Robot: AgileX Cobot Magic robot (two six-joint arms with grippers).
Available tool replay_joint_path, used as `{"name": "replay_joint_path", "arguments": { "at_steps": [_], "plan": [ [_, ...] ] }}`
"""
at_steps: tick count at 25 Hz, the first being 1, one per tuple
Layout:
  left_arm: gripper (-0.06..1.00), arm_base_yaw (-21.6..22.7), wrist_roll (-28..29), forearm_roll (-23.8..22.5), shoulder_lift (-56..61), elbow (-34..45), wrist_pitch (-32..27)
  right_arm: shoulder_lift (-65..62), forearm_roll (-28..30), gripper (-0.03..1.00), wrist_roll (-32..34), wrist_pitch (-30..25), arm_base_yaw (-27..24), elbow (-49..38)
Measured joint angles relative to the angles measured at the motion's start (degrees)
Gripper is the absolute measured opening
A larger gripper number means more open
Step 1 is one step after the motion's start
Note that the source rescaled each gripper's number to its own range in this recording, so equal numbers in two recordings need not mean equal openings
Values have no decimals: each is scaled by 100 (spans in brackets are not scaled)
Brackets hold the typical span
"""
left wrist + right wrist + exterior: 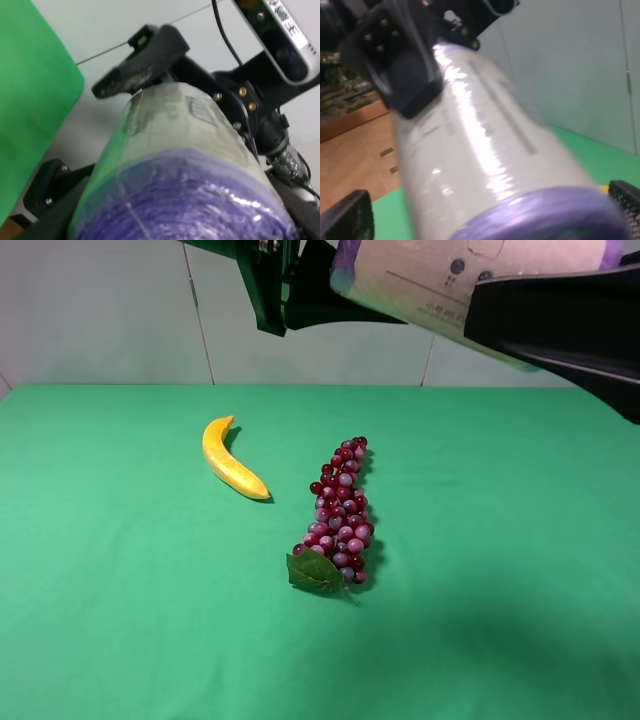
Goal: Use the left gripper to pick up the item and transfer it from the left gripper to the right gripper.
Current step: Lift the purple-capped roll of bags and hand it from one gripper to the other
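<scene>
The item [430, 280], a cream-labelled roll with purple ends, hangs high above the table at the top of the exterior high view. My left gripper [290, 285] is shut on its left end. In the left wrist view the item [190, 165] fills the frame between the left gripper's jaws. My right gripper [487, 210] is open. Its black fingertips [350, 215] stand wide on either side of the item [485, 150] without closing on it. In the exterior high view one finger [560, 325] of the right gripper lies across the roll's right part.
A yellow banana [232, 460] lies on the green table [520, 570] at middle left. A bunch of red grapes [340, 515] with a green leaf lies at the centre. A pale wall runs behind the table.
</scene>
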State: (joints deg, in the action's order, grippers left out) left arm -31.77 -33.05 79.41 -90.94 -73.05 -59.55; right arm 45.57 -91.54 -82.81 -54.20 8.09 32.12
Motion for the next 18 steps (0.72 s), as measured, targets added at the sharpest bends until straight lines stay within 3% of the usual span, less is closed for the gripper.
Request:
{"name": "replay_joint_path", "arguments": {
  "at_steps": [18],
  "plan": [
    [0, -1, -423, 15, -297, 0, 42, 484, -191, 100, -279, -53, 0, 0]
  ]
}}
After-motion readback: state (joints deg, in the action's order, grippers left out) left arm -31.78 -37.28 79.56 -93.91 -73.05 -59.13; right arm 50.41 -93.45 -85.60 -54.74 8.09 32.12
